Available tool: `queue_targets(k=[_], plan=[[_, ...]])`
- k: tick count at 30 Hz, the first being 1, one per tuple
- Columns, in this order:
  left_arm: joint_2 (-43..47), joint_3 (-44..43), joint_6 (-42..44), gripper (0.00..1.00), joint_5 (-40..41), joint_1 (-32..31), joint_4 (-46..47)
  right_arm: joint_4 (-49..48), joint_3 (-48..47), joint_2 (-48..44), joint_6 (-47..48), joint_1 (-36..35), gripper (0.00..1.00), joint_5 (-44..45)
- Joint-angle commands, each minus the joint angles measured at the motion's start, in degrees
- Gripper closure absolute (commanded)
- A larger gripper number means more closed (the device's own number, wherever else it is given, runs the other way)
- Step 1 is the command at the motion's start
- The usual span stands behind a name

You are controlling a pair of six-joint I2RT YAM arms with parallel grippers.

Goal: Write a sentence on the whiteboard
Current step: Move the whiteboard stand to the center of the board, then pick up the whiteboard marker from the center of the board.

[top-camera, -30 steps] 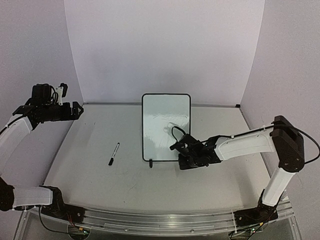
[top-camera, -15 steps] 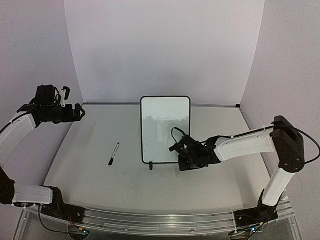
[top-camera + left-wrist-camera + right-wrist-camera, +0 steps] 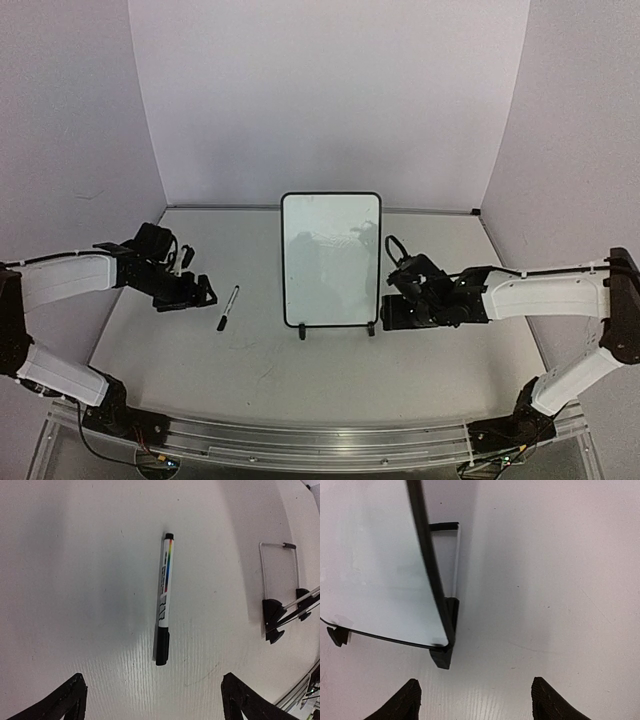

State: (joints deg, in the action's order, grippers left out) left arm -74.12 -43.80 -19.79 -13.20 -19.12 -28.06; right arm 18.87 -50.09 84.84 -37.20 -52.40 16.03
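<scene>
1. Whiteboard (image 3: pixel 331 258) stands upright near the middle of the table (image 3: pixel 300 375), face toward the near edge, on two small black feet (image 3: pixel 444 655) with a wire prop (image 3: pixel 456 555) behind it. Face is glossy white; no lettering shows, only reflections
2. Marker (image 3: pixel 164 597) lies flat on the table left of the board, well apart from it, black cap end pointing toward the near edge; cap looks to be on
3. Handling, as a judgement: the board looks light and stiff with a slick face. Perched on small feet and a thin prop, it would likely slide or tip back under pen pressure. The best hold is the black frame at a side edge, low down, never the writing face
4. The marker looks slim, light and rigid, and its round barrel may roll if nudged. Take it across the mid-barrel, clear of the cap
5. Left tool (image 3: pixel 152 690) hangs low over the table just short of the marker's cap end, jaws spread wide, holding and touching nothing
6. Right tool (image 3: pixel 475 690) sits at the board's right lower corner, just beside the foot. Jaws are wide apart and empty, with a gap to the frame
</scene>
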Motion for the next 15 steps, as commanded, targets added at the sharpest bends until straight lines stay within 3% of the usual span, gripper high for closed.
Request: queue_targets(k=[1, 7, 15], plan=[[-1.34, 3.33, -2.13, 0.13, -2.43, -1.2, 4.09, -1.67, 4.24, -5.1, 2.58, 7.43, 0.29, -4.77], [-4.53, 6.07, -2.71, 0.42, -4.92, -2.76, 6.74, -2.73, 5.58, -5.56, 4.07, 12.37, 0.28, -7.31], [-10.57, 2.82, -2.08, 0.55, -0.44, -5.68, 7.76, -4.19, 5.24, -4.74, 3.24, 12.59, 0.29, -8.27]])
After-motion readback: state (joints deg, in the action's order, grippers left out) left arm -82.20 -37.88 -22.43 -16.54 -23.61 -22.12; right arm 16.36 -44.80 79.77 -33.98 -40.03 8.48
